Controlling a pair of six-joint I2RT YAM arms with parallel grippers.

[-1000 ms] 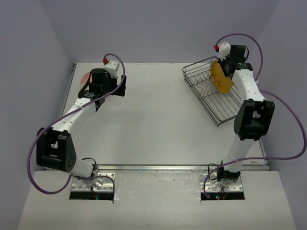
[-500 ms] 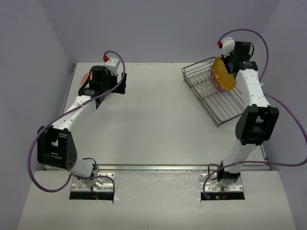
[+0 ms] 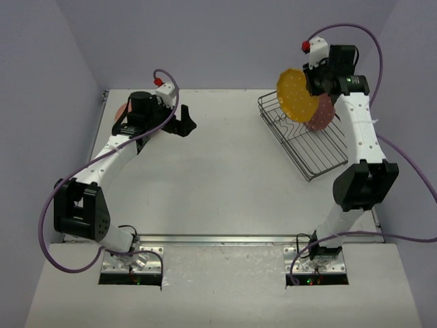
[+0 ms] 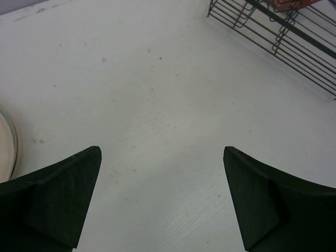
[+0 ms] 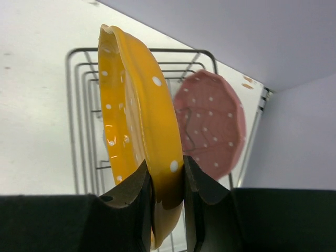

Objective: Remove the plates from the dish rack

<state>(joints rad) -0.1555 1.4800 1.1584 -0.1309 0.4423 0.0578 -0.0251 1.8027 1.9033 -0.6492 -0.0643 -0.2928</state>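
Observation:
My right gripper [image 3: 315,87] is shut on the rim of the yellow-orange plate [image 3: 297,95] and holds it in the air above the dish rack [image 3: 307,147]. In the right wrist view the plate [image 5: 139,121] stands edge-on between my fingers [image 5: 137,189]. The pink plate with white dots [image 3: 321,113] stands upright in the rack, also in the right wrist view [image 5: 212,123]. My left gripper [image 3: 183,125] is open and empty over the bare table [image 4: 168,105]. A cream plate rim [image 4: 10,142] lies at the left wrist view's left edge.
A pinkish plate [image 3: 121,111] lies on the table at the far left, mostly hidden by the left arm. The rack's near corner [image 4: 273,31] shows at the top right of the left wrist view. Walls close the table at back and sides.
My right gripper has lifted the yellow-orange plate up and left out of the rack, uncovering the pink dotted plate. My left gripper has swung right, away from the plates at the far left.

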